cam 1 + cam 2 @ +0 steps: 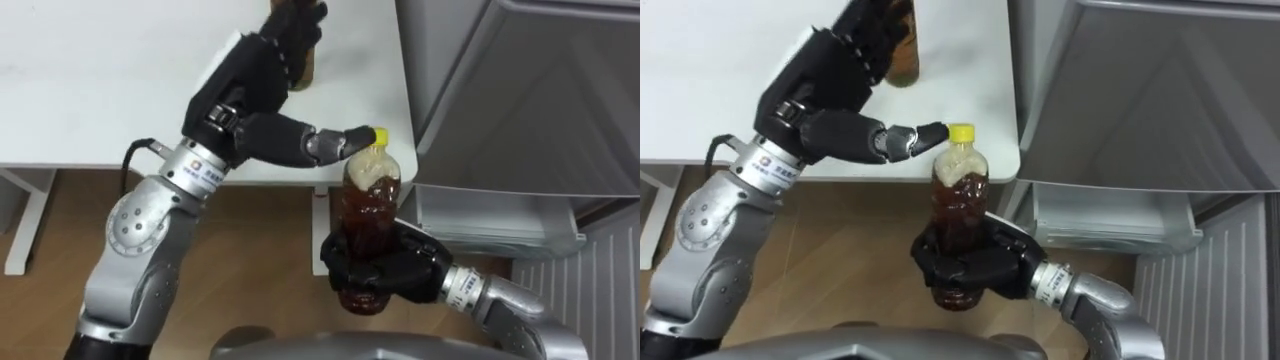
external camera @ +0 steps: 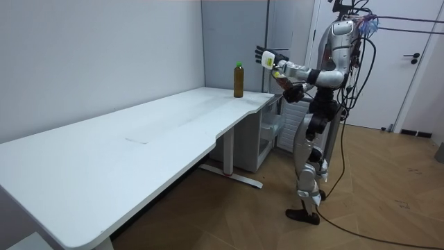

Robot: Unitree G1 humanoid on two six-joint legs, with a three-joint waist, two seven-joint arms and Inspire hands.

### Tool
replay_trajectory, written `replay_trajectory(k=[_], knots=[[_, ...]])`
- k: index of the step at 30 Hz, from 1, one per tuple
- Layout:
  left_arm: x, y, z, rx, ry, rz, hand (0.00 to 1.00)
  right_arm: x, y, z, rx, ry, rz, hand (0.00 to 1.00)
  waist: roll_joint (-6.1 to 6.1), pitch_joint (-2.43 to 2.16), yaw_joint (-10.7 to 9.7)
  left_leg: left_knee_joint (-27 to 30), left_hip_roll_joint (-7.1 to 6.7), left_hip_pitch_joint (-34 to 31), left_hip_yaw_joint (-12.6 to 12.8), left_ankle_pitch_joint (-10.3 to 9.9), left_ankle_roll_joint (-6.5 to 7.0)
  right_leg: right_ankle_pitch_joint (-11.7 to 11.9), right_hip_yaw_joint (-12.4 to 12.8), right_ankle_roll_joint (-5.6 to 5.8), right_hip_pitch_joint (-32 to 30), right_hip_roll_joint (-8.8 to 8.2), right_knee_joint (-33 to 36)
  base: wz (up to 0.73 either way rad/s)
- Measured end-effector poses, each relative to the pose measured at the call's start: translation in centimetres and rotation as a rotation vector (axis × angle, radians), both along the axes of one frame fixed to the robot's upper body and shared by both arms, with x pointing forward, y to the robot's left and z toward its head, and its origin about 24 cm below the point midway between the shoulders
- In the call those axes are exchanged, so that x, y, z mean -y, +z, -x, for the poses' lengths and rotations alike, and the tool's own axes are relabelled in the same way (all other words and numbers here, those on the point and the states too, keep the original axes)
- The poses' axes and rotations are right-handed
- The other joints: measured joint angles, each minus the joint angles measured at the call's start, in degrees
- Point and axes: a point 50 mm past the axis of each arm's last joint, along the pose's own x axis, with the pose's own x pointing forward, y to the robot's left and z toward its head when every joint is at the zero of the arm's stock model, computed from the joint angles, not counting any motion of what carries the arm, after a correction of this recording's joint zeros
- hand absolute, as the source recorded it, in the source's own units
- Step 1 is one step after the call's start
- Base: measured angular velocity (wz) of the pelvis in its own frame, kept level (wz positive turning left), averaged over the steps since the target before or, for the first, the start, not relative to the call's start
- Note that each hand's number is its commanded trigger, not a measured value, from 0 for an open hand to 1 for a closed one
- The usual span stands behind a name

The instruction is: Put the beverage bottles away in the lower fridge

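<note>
A brown drink bottle (image 1: 370,200) with a yellow cap is upright in the air beside the white table's (image 1: 100,80) corner, its lower half wrapped by my right hand (image 1: 392,270). My left hand (image 1: 250,80) hovers above the table edge with fingers spread and straight. Its thumb tip reaches to the yellow cap. A second brown bottle (image 2: 238,78) with a green cap stands on the table near that corner, partly hidden behind my left fingers in the eye views. In the room view I stand at the table's end, both arms raised in front of my chest.
The grey fridge (image 1: 540,90) rises just right of the table corner. A pale drawer-like lower part (image 1: 500,215) juts out below it. Wooden floor lies under the table edge, and a white table leg (image 1: 25,225) stands at the far left.
</note>
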Motion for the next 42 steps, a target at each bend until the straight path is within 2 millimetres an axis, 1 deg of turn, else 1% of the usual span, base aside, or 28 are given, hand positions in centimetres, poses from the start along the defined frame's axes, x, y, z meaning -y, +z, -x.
replay_trajectory(k=[3, 5, 7, 10, 13, 14, 15, 17, 18, 19, 20, 21, 23, 24, 26, 27, 28, 29, 30, 31, 32, 33, 35, 36, 38, 39, 41, 42], knots=[[-0.3, 1.4, 0.1, 0.064, 0.023, 0.022, 0.0, 0.1, -0.2, 0.3, -0.007, 0.011, 0.037, 1.0, 0.05, 0.02, 0.0, 0.0, 0.04, 0.1, -0.1, 0.0, -0.01, 0.0, 0.0, 0.0, 0.0, 0.04, 0.0, 0.0], [-0.9, 2.4, -0.2, 0.125, 0.054, 0.03, 0.0, 0.1, -0.3, 0.4, -0.012, 0.01, 0.039, 1.0, 0.16, 0.07, 0.1, 0.2, 0.08, 0.1, -0.1, 0.0, -0.01, 0.0, -0.1, 0.0, 0.3, 0.06, 0.0, 0.0], [-1.4, 3.1, -0.4, 0.164, 0.085, 0.033, 0.0, 0.2, -0.4, 0.6, -0.016, 0.01, 0.045, 1.0, 0.28, -0.02, 0.4, 0.2, 0.08, 0.1, -0.1, 0.0, -0.01, 0.0, 0.0, 0.0, 0.3, 0.05, 0.0, 0.0], [-2.5, 4.7, 0.1, 0.24, 0.147, 0.034, 0.0, 0.4, -0.5, 0.9, -0.023, 0.002, 0.056, 1.0, 0.3, -0.04, 0.7, 0.1, 0.08, 0.6, -0.1, 0.0, -0.01, 0.0, 0.0, 0.0, 0.7, 0.06, 0.0, 0.0], [-3.5, 6.7, 0.9, 0.349, 0.225, 0.053, 0.0, 1.3, -0.7, 1.5, -0.038, -0.043, 0.086, 1.0, 0.53, -0.14, 2.4, -0.6, 0.03, 1.5, 0.2, 0.0, -0.02, 0.0, 0.0, 0.0, 0.8, 0.05, 0.0, -0.07], [-4.2, 7.6, 1.3, 0.401, 0.271, 0.063, 0.0, 1.8, -0.8, 2.0, -0.048, -0.068, 0.096, 1.0, 0.75, -0.22, 3.5, -0.9, 0.08, 2.0, 0.6, 0.0, -0.04, 0.0, 0.0, 0.0, 0.9, 0.06, -0.1, -0.09], [-4.6, 7.9, 1.5, 0.423, 0.302, 0.067, 0.0, 2.1, -0.9, 2.2, -0.056, -0.08, 0.101, 1.0, 0.86, -0.34, 3.7, -1.0, 0.09, 2.2, 0.6, 0.0, -0.05, 0.0, 0.0, 0.0, 1.1, 0.06, -0.1, -0.08], [-6.2, 8.7, 2.0, 0.479, 0.449, 0.08, 0.0, 2.8, -1.2, 3.2, -0.083, -0.12, 0.126, 1.0, 1.63, -0.69, 5.0, -1.5, 0.03, 3.6, 0.6, 0.0, -0.05, 0.0, -0.1, 0.0, 2.2, 0.07, -0.2, 0.0], [-6.7, 8.9, 2.2, 0.487, 0.489, 0.08, 0.0, 3.0, -1.2, 3.4, -0.088, -0.13, 0.129, 1.0, 1.82, -0.76, 5.2, -1.7, 0.02, 3.9, 0.6, 0.0, -0.05, 0.0, -0.2, 0.0, 2.5, 0.07, -0.3, 0.0], [-7.6, 9.2, 2.6, 0.511, 0.577, 0.075, 0.0, 3.3, -1.3, 4.0, -0.094, -0.148, 0.135, 1.0, 2.16, -0.69, 5.9, -1.7, 0.02, 4.2, 0.6, 0.0, -0.06, 0.0, -0.4, 0.0, 3.1, 0.07, -0.4, 0.0], [-8.4, 9.6, 3.0, 0.545, 0.666, 0.054, 0.0, 3.5, -1.3, 4.4, -0.1, -0.164, 0.14, 1.0, 2.27, -0.75, 6.4, -1.7, -0.01, 4.4, 0.6, 0.0, -0.09, 0.0, -0.4, 0.0, 3.4, 0.07, -0.8, 0.0], [-8.8, 9.7, 3.2, 0.563, 0.714, 0.039, 0.0, 3.7, -1.4, 4.6, -0.103, -0.172, 0.143, 1.0, 2.31, -0.71, 6.5, -1.7, -0.02, 4.5, 0.6, 0.0, -0.1, 0.0, -0.4, 0.0, 3.6, 0.07, -1.0, 0.0], [-10.4, 10.2, 4.2, 0.622, 0.898, -0.012, 0.0, 4.2, -1.5, 5.1, -0.109, -0.203, 0.17, 1.0, 2.69, -0.63, 6.9, -1.8, -0.02, 5.0, 0.2, -0.1, -0.12, 0.0, -0.8, 0.0, 4.3, 0.12, -1.0, 0.06], [-10.8, 10.4, 4.4, 0.637, 0.938, -0.016, 0.0, 4.4, -1.5, 5.1, -0.11, -0.212, 0.174, 1.0, 2.66, -0.67, 7.0, -1.9, -0.02, 5.0, 0.1, -0.1, -0.13, 0.0, -0.8, 0.01, 4.3, 0.14, -1.0, 0.0], [-12.1, 10.9, 5.5, 0.69, 1.084, 0.003, 0.0, 4.9, -1.5, 5.2, -0.112, -0.239, 0.19, 1.0, 2.82, -0.65, 7.5, -1.8, -0.02, 4.9, 0.1, -0.1, -0.15, 0.0, -0.9, 0.0, 4.3, 0.17, -1.1, 0.0], [-12.5, 10.9, 5.7, 0.698, 1.117, 0.012, 0.0, 5.1, -1.5, 5.3, -0.116, -0.248, 0.195, 1.0, 2.89, -0.67, 7.6, -1.7, -0.03, 4.9, 0.0, -0.1, -0.15, 0.0, -0.9, 0.0, 4.5, 0.17, -1.2, 0.05], [-13.3, 10.8, 6.3, 0.704, 1.189, 0.023, 0.0, 5.5, -1.5, 5.6, -0.124, -0.266, 0.207, 1.0, 2.66, -0.63, 7.8, -1.7, -0.07, 5.1, -0.2, -0.1, -0.15, 0.0, -1.3, 0.01, 4.8, 0.15, -1.2, 0.05], [-14.3, 10.3, 6.9, 0.69, 1.278, -0.002, 0.0, 5.8, -1.6, 6.0, -0.135, -0.282, 0.218, 1.0, 2.9, -0.89, 8.0, -1.8, -0.07, 5.3, -0.2, -0.1, -0.16, 0.0, -1.4, 0.01, 5.0, 0.15, -1.4, 0.04], [-14.8, 10.0, 7.3, 0.677, 1.321, -0.011, 0.0, 6.0, -1.6, 6.3, -0.141, -0.291, 0.224, 1.0, 2.89, -1.01, 8.1, -1.8, -0.07, 5.3, -0.2, -0.1, -0.16, 0.0, -1.5, 0.01, 5.1, 0.16, -1.5, 0.0], [-15.7, 9.5, 7.9, 0.651, 1.406, -0.025, 0.0, 6.3, -1.6, 6.7, -0.154, -0.31, 0.236, 1.0, 3.0, -1.33, 8.4, -1.8, -0.09, 5.4, -0.2, -0.1, -0.19, 0.0, -1.7, 0.0, 5.2, 0.16, -1.8, 0.0], [-16.4, 9.0, 8.5, 0.624, 1.479, -0.019, 0.0, 6.6, -1.7, 7.1, -0.168, -0.33, 0.252, 1.0, 2.8, -1.46, 8.7, -1.8, -0.09, 5.6, -0.2, 0.0, -0.24, 0.0, -1.9, 0.0, 5.3, 0.17, -1.9, 0.0], [-16.8, 8.8, 8.7, 0.613, 1.512, -0.015, 0.0, 6.7, -1.7, 7.3, -0.173, -0.338, 0.261, 1.0, 2.94, -1.54, 8.9, -1.9, -0.08, 5.7, -0.2, 0.0, -0.25, 0.0, -1.9, -0.01, 5.4, 0.17, -1.9, 0.0], [-18.3, 7.5, 9.0, 0.547, 1.629, 0.017, 0.0, 7.0, -1.8, 7.6, -0.193, -0.36, 0.289, 1.0, 2.71, -1.44, 9.4, -1.9, -0.08, 6.0, -0.5, 0.0, -0.26, 0.0, -2.5, -0.03, 6.1, 0.15, -2.0, 0.06], [-18.7, 7.1, 9.1, 0.522, 1.658, 0.025, 0.0, 7.0, -1.8, 7.6, -0.195, -0.367, 0.294, 1.0, 2.44, -1.3, 9.5, -1.8, -0.08, 6.1, -0.5, 0.0, -0.27, 0.0, -2.7, -0.06, 6.2, 0.13, -2.0, 0.0], [-20.3, 4.9, 10.0, 0.387, 1.764, 0.053, 0.0, 7.2, -1.9, 7.5, -0.201, -0.403, 0.305, 1.0, 2.38, -1.25, 9.5, -1.7, -0.21, 6.0, -0.4, 0.0, -0.27, -0.3, -2.8, -0.47, 6.1, 0.03, -2.1, 0.0], [-20.7, 4.3, 10.1, 0.346, 1.784, 0.063, 0.0, 7.2, -1.9, 7.6, -0.207, -0.417, 0.304, 1.0, 2.43, -1.27, 9.5, -1.7, -0.22, 6.0, -0.4, 0.0, -0.27, -0.3, -2.8, -0.5, 6.1, 0.01, -2.1, 0.0], [-22.1, 1.7, 11.0, 0.177, 1.871, 0.085, 0.0, 7.3, -2.0, 7.6, -0.232, -0.458, 0.302, 1.0, 2.18, -1.24, 9.6, -1.8, -0.22, 6.1, -0.3, 0.0, -0.32, -0.5, -3.0, -0.71, 6.1, -0.05, -2.2, 0.0], [-22.4, 1.0, 11.4, 0.133, 1.89, 0.088, 0.0, 7.4, -2.0, 7.6, -0.236, -0.469, 0.301, 1.0, 2.18, -1.24, 9.6, -1.8, -0.22, 6.2, -0.3, 0.0, -0.34, -0.5, -2.9, -0.73, 6.1, -0.05, -2.2, -0.05]])
